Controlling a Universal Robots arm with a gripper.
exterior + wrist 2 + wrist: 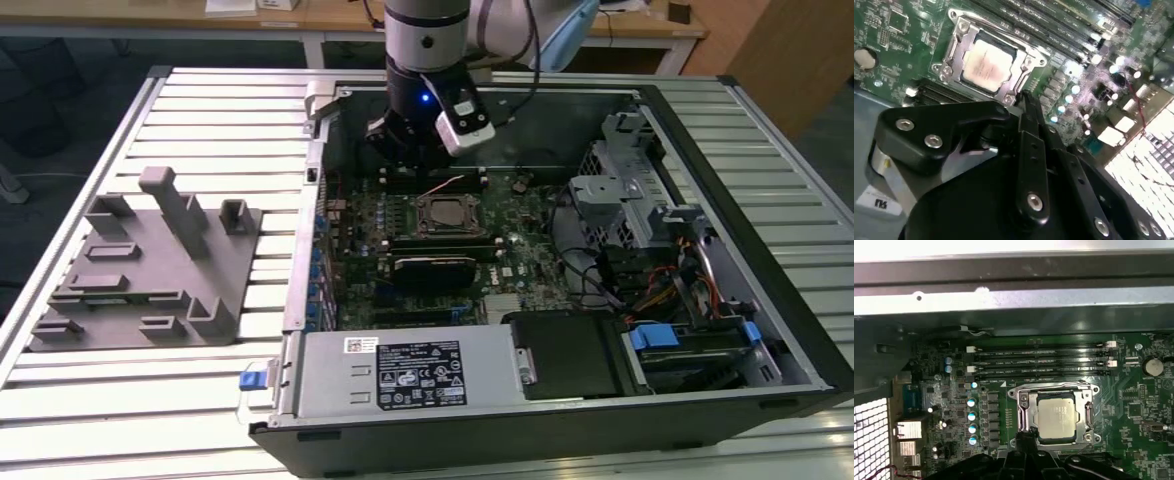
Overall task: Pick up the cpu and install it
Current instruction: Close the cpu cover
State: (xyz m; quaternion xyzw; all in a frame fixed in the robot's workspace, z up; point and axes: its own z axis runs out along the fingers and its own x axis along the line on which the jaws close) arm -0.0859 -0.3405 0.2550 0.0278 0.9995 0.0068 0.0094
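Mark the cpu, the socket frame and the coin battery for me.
cpu (1055,415), first wrist view, centre of its silver top.
socket frame (1054,388), first wrist view, one bare metal bar.
coin battery (1153,366), first wrist view, middle of its round face.

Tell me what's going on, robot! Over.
Copy: gripper low over motherboard, beside socket. The cpu lies flat in socket, apart from gripper. Nothing on top of it. Over.
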